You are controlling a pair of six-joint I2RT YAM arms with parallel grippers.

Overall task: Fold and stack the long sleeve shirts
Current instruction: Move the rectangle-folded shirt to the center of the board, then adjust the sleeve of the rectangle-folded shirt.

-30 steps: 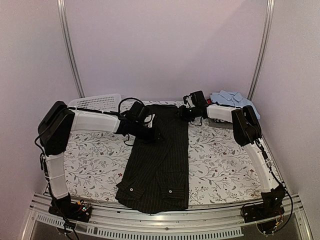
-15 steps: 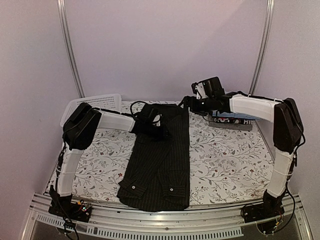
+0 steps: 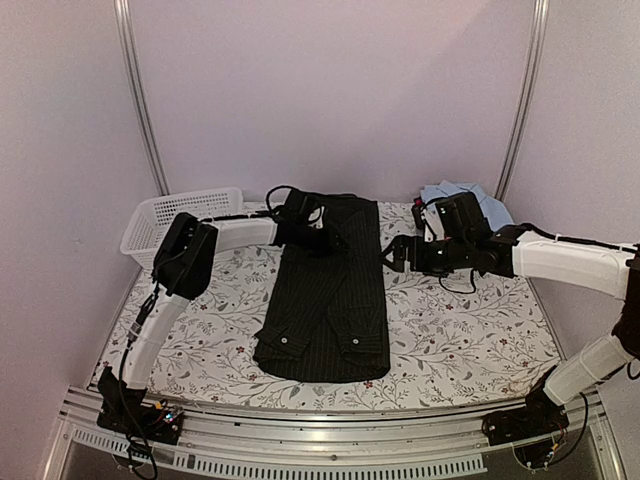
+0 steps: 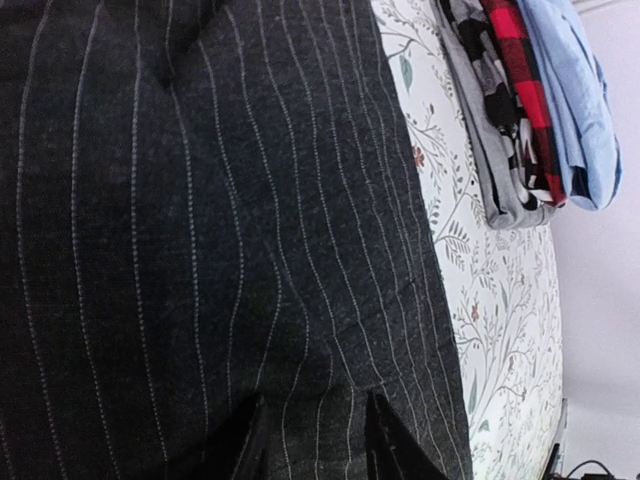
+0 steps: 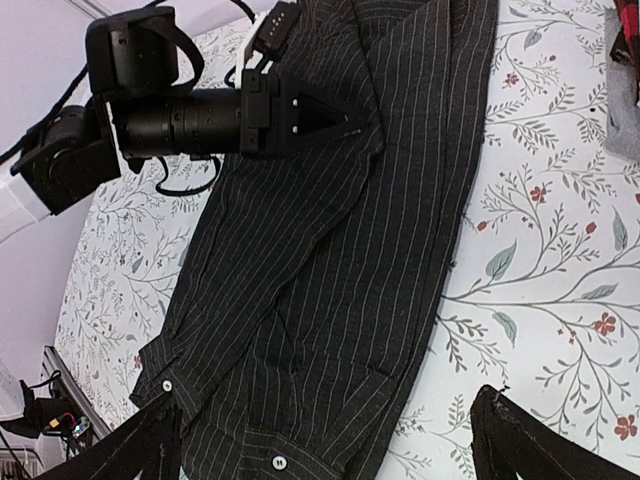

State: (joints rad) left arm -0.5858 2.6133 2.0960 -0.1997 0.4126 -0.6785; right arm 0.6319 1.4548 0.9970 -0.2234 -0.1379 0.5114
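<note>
The black pinstriped long sleeve shirt [image 3: 330, 295] lies folded into a long strip down the middle of the table, its buttoned cuffs [image 5: 272, 462] at the near end. My left gripper [image 3: 335, 240] reaches to the strip's far end. It is part open on the black cloth [image 4: 318, 440], which fills the left wrist view. My right gripper [image 3: 398, 255] hovers just right of the strip, open and holding nothing, its fingers [image 5: 150, 440] spread wide over the tablecloth. The light blue shirt [image 3: 460, 192] tops a folded pile at the far right.
A white mesh basket [image 3: 170, 215] stands at the far left corner. Under the light blue shirt [image 4: 575, 90] lie a red-and-black plaid garment [image 4: 515, 90] and a grey one [image 4: 480, 150]. The flowered tablecloth [image 3: 470, 330] shows on both sides of the strip.
The black shirt slid away from the front edge toward the back. My left arm stretched farther out with it. My right gripper opened, let go and drew back to the right.
</note>
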